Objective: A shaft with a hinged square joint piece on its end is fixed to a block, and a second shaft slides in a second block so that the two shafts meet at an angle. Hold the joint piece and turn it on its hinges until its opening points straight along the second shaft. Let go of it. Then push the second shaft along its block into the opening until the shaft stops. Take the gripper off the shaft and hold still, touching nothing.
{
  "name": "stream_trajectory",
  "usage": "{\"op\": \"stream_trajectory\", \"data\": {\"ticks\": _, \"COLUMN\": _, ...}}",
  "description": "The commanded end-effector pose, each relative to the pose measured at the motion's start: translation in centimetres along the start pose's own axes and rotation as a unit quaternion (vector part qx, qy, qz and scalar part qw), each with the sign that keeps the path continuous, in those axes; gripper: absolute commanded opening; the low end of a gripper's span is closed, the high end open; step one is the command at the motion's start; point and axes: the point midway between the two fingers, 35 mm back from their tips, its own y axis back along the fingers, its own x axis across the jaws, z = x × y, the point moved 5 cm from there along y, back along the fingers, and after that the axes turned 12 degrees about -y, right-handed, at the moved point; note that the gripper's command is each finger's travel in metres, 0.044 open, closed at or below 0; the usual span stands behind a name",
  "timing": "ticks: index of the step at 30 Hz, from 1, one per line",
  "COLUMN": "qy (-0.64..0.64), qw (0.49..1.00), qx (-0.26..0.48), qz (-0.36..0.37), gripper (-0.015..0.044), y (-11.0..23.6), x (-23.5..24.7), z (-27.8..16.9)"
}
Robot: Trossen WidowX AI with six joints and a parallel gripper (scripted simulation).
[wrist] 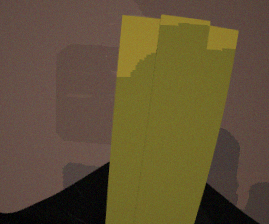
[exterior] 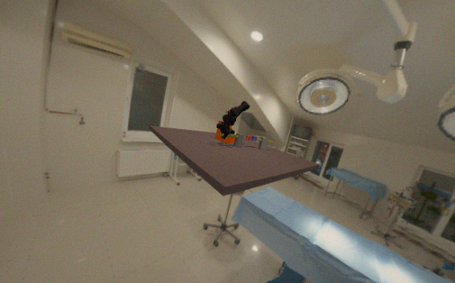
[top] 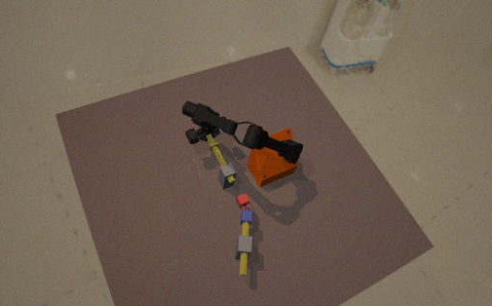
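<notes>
My gripper [top: 207, 134] is shut on the far end of the second yellow shaft [top: 216, 151] [wrist: 167, 143]. That shaft runs through a grey block [top: 227, 173], and a short yellow tip shows on the block's near side. Below it the red joint piece [top: 242, 200] sits on a blue hinge part [top: 246, 215] at the end of the first yellow shaft [top: 244, 260], which is fixed in another grey block [top: 245, 244]. A gap lies between the second shaft's tip and the red piece. The wrist view shows the shaft close up, running away over the mat.
The orange arm base [top: 269, 163] stands right of the second shaft on the brown mat [top: 134, 185]. A white container [top: 359, 34] stands off the mat at the back right. In the exterior view the table [exterior: 228, 168] stands in an operating room.
</notes>
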Motion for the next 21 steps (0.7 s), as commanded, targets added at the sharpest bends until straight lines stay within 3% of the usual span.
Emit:
{"op": "stream_trajectory", "data": {"ticks": 1, "qy": 0.0, "qw": 1.0, "qx": 0.0, "qz": 0.0, "gripper": 0.0067, "y": 0.0, "x": 0.0, "z": 0.0}}
{"op": "stream_trajectory", "data": {"ticks": 9, "qy": 0.0, "qw": 1.0, "qx": 0.0, "qz": 0.0, "gripper": 0.0067, "y": 0.0, "x": 0.0, "z": 0.0}}
{"op": "stream_trajectory", "data": {"ticks": 17, "qy": 0.0, "qw": 1.0, "qx": 0.0, "qz": 0.0, "gripper": 0.0, "y": 0.0, "x": 0.0, "z": 0.0}}
{"op": "stream_trajectory", "data": {"ticks": 21, "qy": 0.0, "qw": 1.0, "qx": 0.0, "qz": 0.002, "gripper": 0.0, "y": 0.0, "x": -0.03, "z": -0.07}}
